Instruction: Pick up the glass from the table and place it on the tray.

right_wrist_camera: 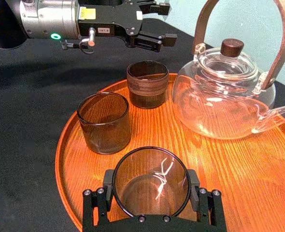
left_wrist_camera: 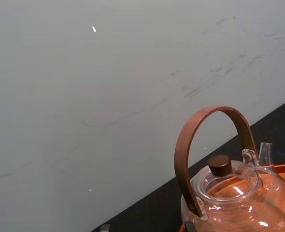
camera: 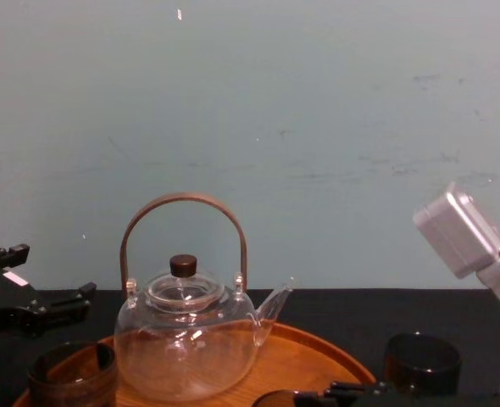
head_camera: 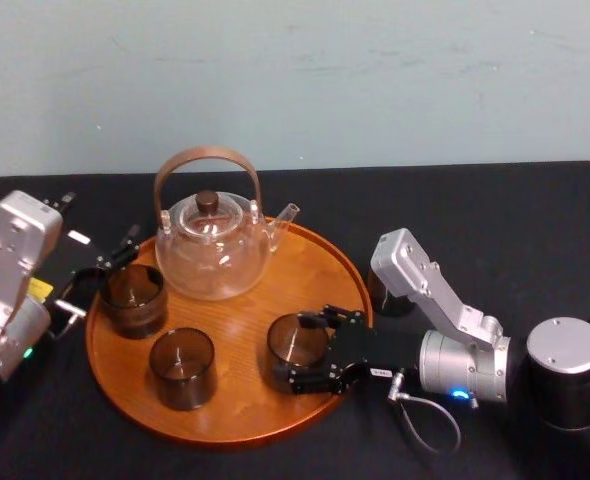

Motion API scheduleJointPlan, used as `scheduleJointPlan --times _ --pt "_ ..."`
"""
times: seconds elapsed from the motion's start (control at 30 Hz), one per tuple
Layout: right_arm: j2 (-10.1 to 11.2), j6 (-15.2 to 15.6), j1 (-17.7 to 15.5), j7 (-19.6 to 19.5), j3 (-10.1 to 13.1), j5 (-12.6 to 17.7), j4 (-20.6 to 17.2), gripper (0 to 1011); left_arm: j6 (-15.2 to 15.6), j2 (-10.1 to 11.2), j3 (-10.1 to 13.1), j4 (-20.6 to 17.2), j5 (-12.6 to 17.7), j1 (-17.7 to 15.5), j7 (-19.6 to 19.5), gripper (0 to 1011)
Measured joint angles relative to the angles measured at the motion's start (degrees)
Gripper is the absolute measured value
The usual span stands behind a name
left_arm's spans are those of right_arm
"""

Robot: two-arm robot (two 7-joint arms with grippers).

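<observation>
**Glass set on the tray, fingers not yet off it**

The right gripper [head_camera: 313, 350] reaches in from the right edge of the tabletop [head_camera: 475, 200]. Its fingers are clamped against both sides of the glass [right_wrist_camera: 151, 188]. The glass stands on the tray [head_camera: 225, 425] just inside the rim, on the side facing the tabletop's front-right corner. The left gripper [right_wrist_camera: 164, 22] hovers at the tray's left side, fingers apart and holding nothing.

The likely risk is in the release. If the fingers part too little before the arm retreats, they could drag the glass over the low rim or tip it toward the neighbouring glass [head_camera: 182, 367]. The right forearm also lies close to a spare glass [camera: 422, 363] on the tabletop and could knock it.

The right wrist view shows a finger on each side of the glass, which the head view shows less plainly. The chest view shows the spare glass whole, just right of the tray, while in the head view the arm hides most of it.
</observation>
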Motion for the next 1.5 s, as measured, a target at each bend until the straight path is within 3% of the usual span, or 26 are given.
scheduleJointPlan --times 0.4,0.57,1.3,1.5 --pt "0.02 0.05 0.0 0.04 0.0 0.08 -0.04 908 0.0 0.0 0.0 0.0 0.0 0.0 0.0 1002" --pt "0.01 0.05 0.0 0.07 0.02 0.1 -0.07 1002 0.0 0.0 0.0 0.0 0.0 0.0 0.0 1001" --pt "0.02 0.03 -0.02 0.14 0.1 0.21 -0.07 1002 0.0 0.0 0.0 0.0 0.0 0.0 0.0 1001" --pt "1.35 -0.51 -0.92 0.89 1.01 1.26 -1.24 1002 0.0 0.0 0.0 0.0 0.0 0.0 0.0 1001"
